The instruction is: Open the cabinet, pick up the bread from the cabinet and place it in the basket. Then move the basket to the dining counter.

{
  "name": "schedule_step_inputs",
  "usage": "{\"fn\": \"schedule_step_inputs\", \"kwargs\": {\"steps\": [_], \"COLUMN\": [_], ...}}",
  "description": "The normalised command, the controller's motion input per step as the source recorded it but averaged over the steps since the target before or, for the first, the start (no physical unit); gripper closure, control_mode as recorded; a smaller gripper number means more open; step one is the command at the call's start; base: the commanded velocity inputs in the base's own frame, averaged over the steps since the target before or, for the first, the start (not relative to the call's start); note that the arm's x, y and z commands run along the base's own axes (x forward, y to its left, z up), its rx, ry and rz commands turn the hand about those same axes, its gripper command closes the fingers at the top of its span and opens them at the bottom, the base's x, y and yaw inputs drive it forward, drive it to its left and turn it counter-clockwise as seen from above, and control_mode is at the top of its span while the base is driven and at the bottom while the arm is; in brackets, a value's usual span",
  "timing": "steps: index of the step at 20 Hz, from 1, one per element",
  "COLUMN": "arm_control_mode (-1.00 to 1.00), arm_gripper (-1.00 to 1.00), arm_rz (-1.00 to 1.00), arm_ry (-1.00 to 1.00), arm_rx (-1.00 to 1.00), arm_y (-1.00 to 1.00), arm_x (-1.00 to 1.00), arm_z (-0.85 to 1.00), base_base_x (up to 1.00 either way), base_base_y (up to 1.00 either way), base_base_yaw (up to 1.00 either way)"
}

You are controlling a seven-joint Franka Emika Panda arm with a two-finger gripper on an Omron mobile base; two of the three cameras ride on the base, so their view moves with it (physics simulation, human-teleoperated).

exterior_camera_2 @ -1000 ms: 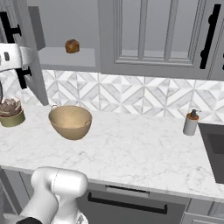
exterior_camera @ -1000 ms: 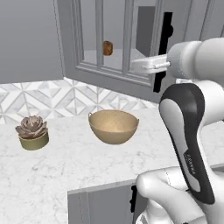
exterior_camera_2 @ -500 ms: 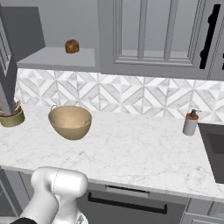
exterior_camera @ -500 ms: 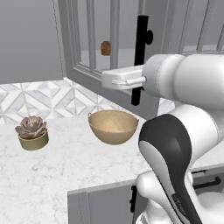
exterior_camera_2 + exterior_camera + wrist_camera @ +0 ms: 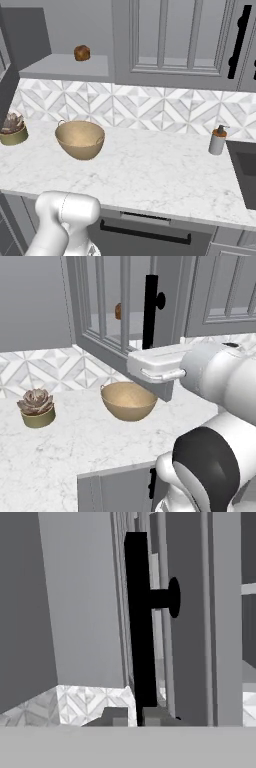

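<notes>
The cabinet door (image 5: 105, 316) stands swung wide open, with its black bar handle (image 5: 150, 311) facing me. The bread (image 5: 82, 52) lies on the open shelf and also shows through the panes (image 5: 118, 311). Below it, the tan basket (image 5: 129, 401) (image 5: 80, 140) stands on the marble kitchen counter. My hand's white body (image 5: 157, 363) hangs level in front of the handle's lower end. In the hand view my gripper (image 5: 135, 717) has its tips close together, shut, with the handle (image 5: 140, 622) rising just beyond them. The dining counter is out of view.
A potted succulent (image 5: 36, 408) (image 5: 12, 131) sits left of the basket. A soap dispenser (image 5: 217, 141) stands beside the sink (image 5: 245, 170) at the right. The open door overhangs the counter above the basket. A neighbouring cabinet has its own black handle (image 5: 239, 42).
The cabinet door has swung much further open, and my hand has come round with it. The fingers have drawn together.
</notes>
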Motion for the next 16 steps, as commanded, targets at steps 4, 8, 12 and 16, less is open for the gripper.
{"fn": "schedule_step_inputs", "kwargs": {"steps": [4,8,12,16], "arm_control_mode": [-1.00,-1.00,-1.00,-1.00], "arm_gripper": [1.00,1.00,1.00,1.00], "arm_rz": [-0.07,-0.01,0.28,0.38], "arm_ry": [-0.04,0.02,0.00,0.02], "arm_rx": [0.18,0.42,0.65,0.74], "arm_y": [-0.58,-1.00,-0.99,-0.63], "arm_x": [-1.00,-0.22,-0.03,-0.04], "arm_z": [0.00,0.00,0.06,0.00], "base_base_x": [0.00,0.00,0.00,0.00], "base_base_y": [0.00,0.00,0.00,0.00], "base_base_yaw": [0.00,0.00,0.00,0.00]}}
